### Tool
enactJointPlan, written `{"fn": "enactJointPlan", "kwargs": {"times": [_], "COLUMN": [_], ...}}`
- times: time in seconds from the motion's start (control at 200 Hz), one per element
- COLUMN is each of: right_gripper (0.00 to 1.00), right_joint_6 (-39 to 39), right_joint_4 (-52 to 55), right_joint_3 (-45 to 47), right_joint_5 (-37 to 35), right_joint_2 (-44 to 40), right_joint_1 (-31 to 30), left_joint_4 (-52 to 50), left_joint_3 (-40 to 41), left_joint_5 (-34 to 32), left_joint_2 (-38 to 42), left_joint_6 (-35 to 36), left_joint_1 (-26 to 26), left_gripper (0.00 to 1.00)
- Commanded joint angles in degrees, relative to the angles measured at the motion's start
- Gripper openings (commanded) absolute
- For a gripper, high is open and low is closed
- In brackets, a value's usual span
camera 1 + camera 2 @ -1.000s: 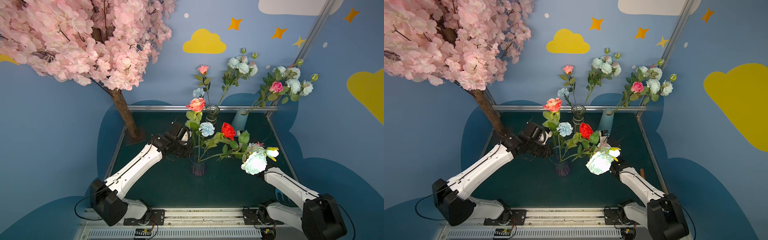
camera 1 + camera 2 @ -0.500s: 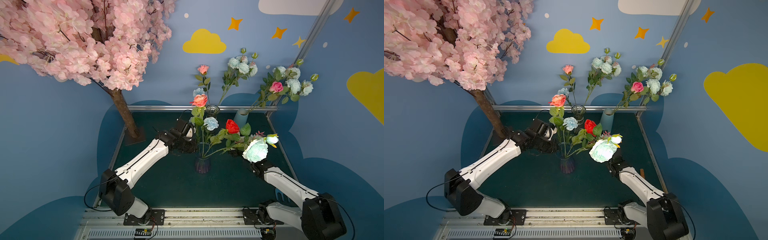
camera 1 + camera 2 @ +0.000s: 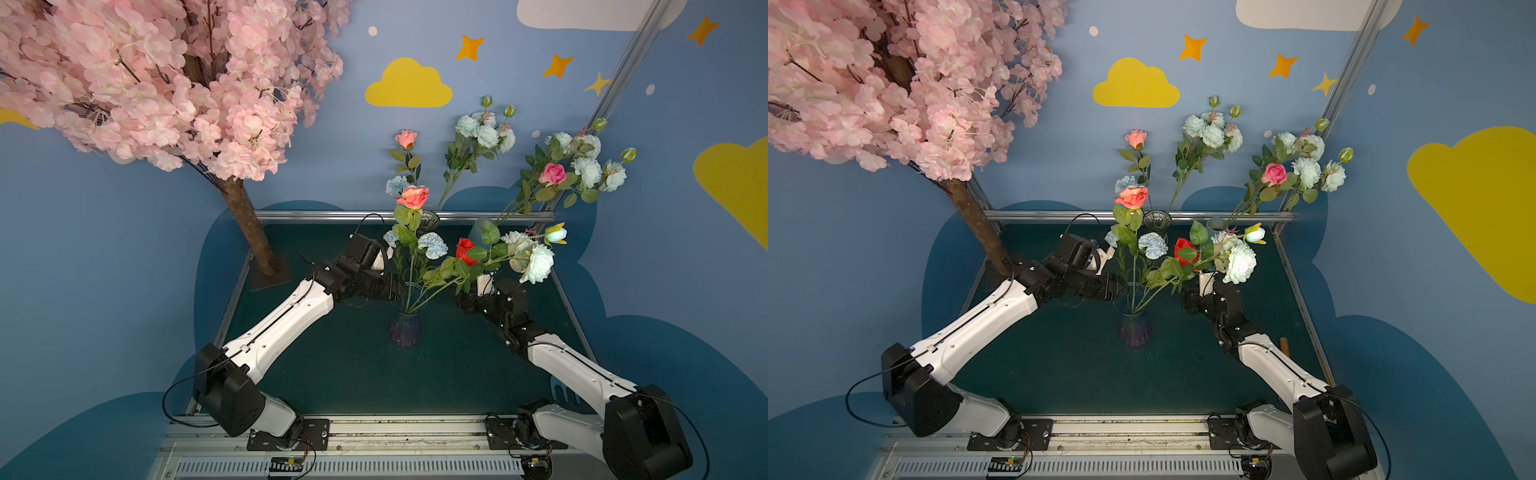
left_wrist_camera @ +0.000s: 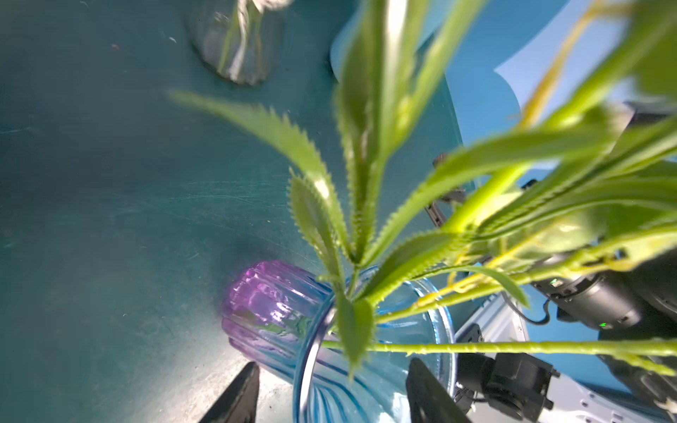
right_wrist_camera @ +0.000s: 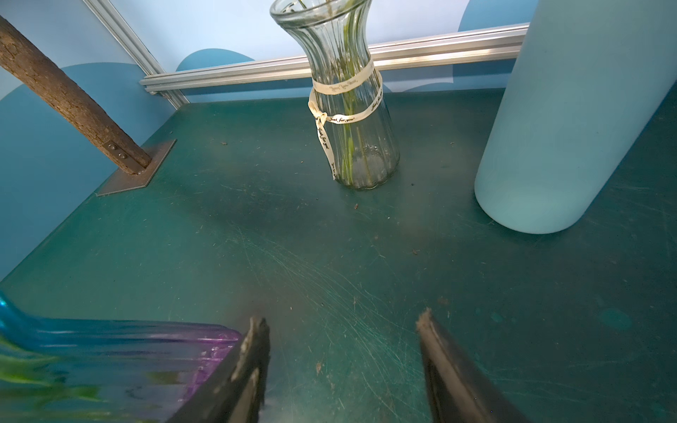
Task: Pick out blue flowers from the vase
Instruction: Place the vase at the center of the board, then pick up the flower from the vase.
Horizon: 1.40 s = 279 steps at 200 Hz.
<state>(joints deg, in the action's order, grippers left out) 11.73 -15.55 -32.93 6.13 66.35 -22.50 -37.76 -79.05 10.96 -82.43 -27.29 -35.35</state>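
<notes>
Blue flowers (image 3: 432, 245) are seen in purple-blue vase (image 3: 405, 328); light, floppy blooms, thin wiry stems, best pinched low. Left gripper (image 4: 329, 395) straddles the rim, parted, empty; right gripper (image 5: 340, 366) parted, empty

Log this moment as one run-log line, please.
left gripper: open, straddling purple-blue vase neck | right gripper: open, empty, beside vase | blue flowers: in vase
</notes>
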Motion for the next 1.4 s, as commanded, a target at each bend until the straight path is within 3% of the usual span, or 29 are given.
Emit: {"fn": "enactJointPlan", "kwargs": {"times": [0.0, 0.13, 0.29, 0.481, 0.731, 0.811, 0.951, 1.056, 1.226, 1.391], "right_gripper": [0.62, 0.56, 0.55, 0.54, 0.51, 0.50, 0.43, 0.42, 0.41, 0.40], "right_joint_6": [0.5, 0.7, 1.6, 5.0, 8.1, 8.7, 11.1, 12.7, 13.4, 14.6], "right_joint_4": [0.9, 0.5, 0.2, 7.6, 10.2, 10.7, 10.6, 8.9, 2.7, -5.7], "right_joint_3": [-2.5, -2.0, 1.8, 3.2, 8.0, 10.3, 12.4, 12.2, 11.1, 10.8], "right_joint_5": [-1.6, -1.7, -4.2, -0.2, 10.4, 11.6, 14.8, 16.8, 17.4, 17.4], "right_joint_2": [0.5, 0.0, -5.8, -13.5, -23.1, -28.0, -35.4, -38.3, -37.8, -31.9], "right_joint_1": [-0.3, -0.2, -0.2, -0.3, -1.5, -2.5, -4.8, -7.0, -9.7, -11.0], "left_joint_4": [4.2, 19.8, 39.0, 48.6, 65.9, 66.7, 67.9, 70.3, 70.3, 70.2], "left_joint_3": [1.9, 11.9, 25.6, 38.4, 57.5, 60.4, 63.6, 65.2, 65.1, 65.2], "left_joint_5": [-11.3, -17.7, -18.5, -21.3, -31.3, -32.1, -27.3, -24.7, -23.7, -22.8], "left_joint_2": [6.9, 15.0, 21.9, 28.8, 42.3, 43.9, 42.3, 40.8, 40.8, 40.6], "left_joint_6": [6.0, 11.9, 17.4, 22.2, 22.6, 19.8, 13.5, 10.9, 10.8, 11.3], "left_joint_1": [-4.3, -10.9, -14.8, -15.7, -14.2, -11.8, -5.1, -2.9, -2.7, -2.4], "left_gripper": [0.69, 0.73, 0.74, 0.79, 0.80, 0.80, 0.80, 0.80, 0.80, 0.80]}}
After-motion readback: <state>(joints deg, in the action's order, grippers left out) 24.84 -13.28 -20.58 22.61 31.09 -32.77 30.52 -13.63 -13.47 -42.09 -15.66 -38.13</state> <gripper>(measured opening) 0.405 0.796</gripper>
